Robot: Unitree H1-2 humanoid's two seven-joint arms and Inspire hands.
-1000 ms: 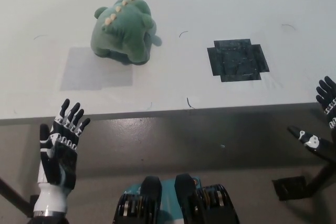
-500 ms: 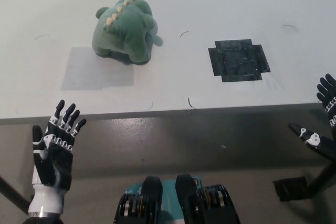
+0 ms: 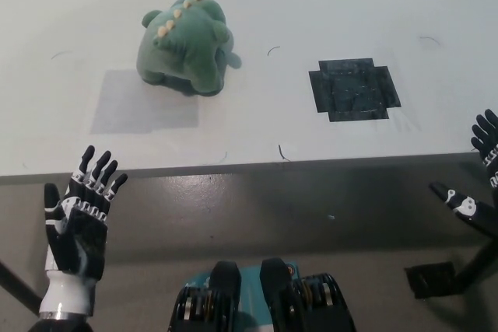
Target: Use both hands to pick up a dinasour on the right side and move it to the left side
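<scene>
A green plush dinosaur [image 3: 185, 44] with a row of cream spikes down its back sits on the white table [image 3: 257, 126], left of the middle, at the far edge of a pale grey square [image 3: 142, 102]. My left hand [image 3: 76, 223] is held up in front of the table's front edge at the lower left, fingers spread, holding nothing. At the right edge of the picture, my right hand [image 3: 482, 184] is partly cut off, its fingers apart and holding nothing. Both hands are well away from the dinosaur.
A black cross-shaped patch [image 3: 353, 89] marks the table right of the middle. The table's front edge [image 3: 257, 167] runs across the picture, with dark floor [image 3: 257, 207] below it.
My left hand has moved a little to the left. The right hand has hardly moved. The dinosaur has not moved.
</scene>
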